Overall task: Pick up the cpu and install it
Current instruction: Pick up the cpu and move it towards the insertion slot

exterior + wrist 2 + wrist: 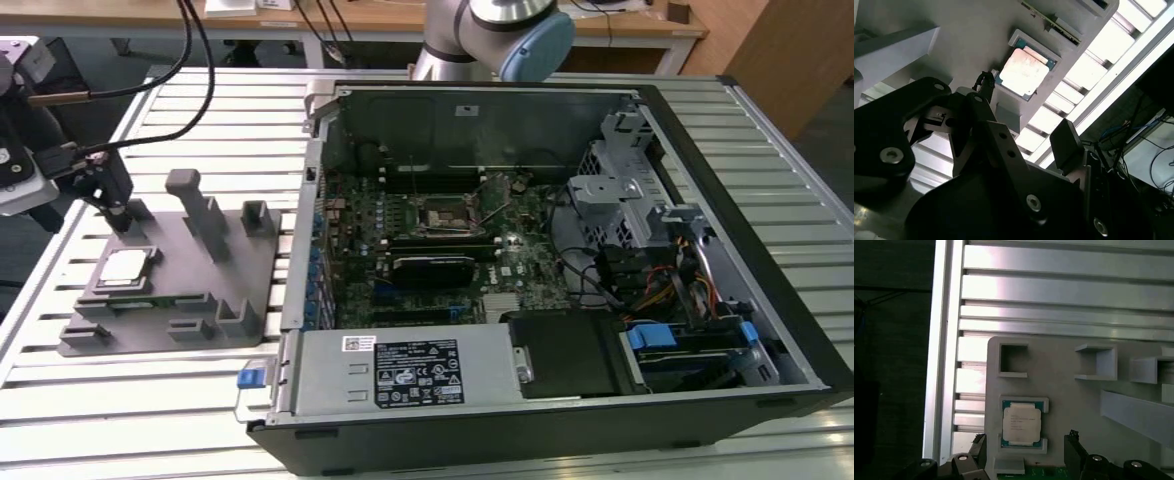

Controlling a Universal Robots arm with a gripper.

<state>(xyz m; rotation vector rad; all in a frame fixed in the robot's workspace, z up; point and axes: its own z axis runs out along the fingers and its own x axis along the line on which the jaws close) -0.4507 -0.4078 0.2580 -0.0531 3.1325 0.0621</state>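
On the slatted table (747, 110), the open computer case (467, 130) takes up the side toward the exterior view's right. A grey fixture (180, 288) lies by the table's edge on the exterior view's left. The gripper (123, 215) hangs just above the fixture with its fingers (1074, 442) spread wide and holding nothing. The motherboard socket (441, 212) looks unfilled. The cpu (1021, 426) lies flat in its recess near the fixture's outer edge, so, as I judge it, neither pickup nor installation is done.
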